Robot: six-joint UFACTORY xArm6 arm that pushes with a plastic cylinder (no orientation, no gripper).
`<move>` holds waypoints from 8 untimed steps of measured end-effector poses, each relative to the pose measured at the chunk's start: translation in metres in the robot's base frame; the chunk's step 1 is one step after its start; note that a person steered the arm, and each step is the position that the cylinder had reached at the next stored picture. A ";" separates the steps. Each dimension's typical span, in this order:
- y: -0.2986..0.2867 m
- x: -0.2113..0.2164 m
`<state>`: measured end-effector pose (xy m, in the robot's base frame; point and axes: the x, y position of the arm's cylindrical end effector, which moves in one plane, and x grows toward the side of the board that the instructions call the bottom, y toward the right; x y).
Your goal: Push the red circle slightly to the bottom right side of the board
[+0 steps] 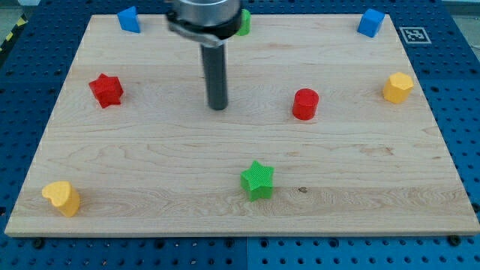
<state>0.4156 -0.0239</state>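
The red circle [305,103] is a short red cylinder standing on the wooden board [150,157], right of the middle. My tip [217,107] rests on the board well to the left of the red circle, at about the same height in the view, not touching any block. The rod rises from it to the arm's end at the view's top.
A red star [106,90] lies at the left. A green star [258,180] lies below the middle. A yellow block [61,198] sits at the bottom left, a yellow hexagon [398,88] at the right. Blue blocks [129,19] [370,22] sit at the top corners. A green block [244,22] is partly hidden behind the arm.
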 end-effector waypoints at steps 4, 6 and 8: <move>0.049 -0.020; 0.081 -0.017; 0.099 0.023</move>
<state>0.4384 0.0751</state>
